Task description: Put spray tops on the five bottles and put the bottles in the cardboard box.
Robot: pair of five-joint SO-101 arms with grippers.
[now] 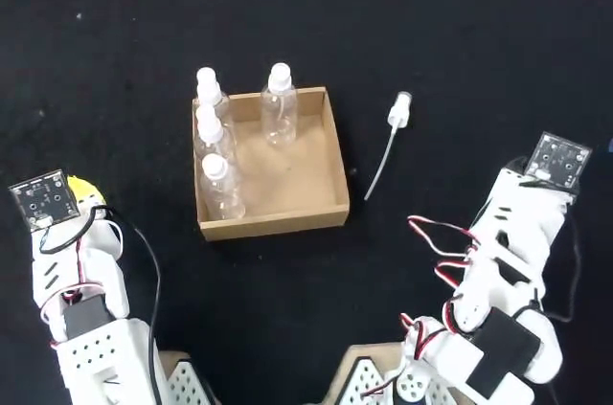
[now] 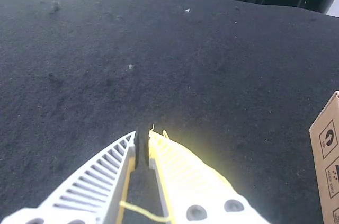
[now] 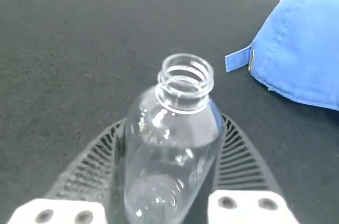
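Clamps right gripper (image 3: pixel 174 128) round the probably light, slick, crushable bottle (image 3: pixel 183 83) at mid-body; holds left gripper (image 2: pixel 143 135) pinched together, empty.

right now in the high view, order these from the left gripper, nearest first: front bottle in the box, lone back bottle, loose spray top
From the left gripper:
1. front bottle, box's near-left corner
2. lone back bottle, box's far edge
3. loose spray top, table right of the box

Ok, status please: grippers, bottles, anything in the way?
Left gripper shut, empty, over table. Right gripper shut on uncapped bottle. Four topped bottles in box; spray top lies right of box. Blue hat near right gripper.
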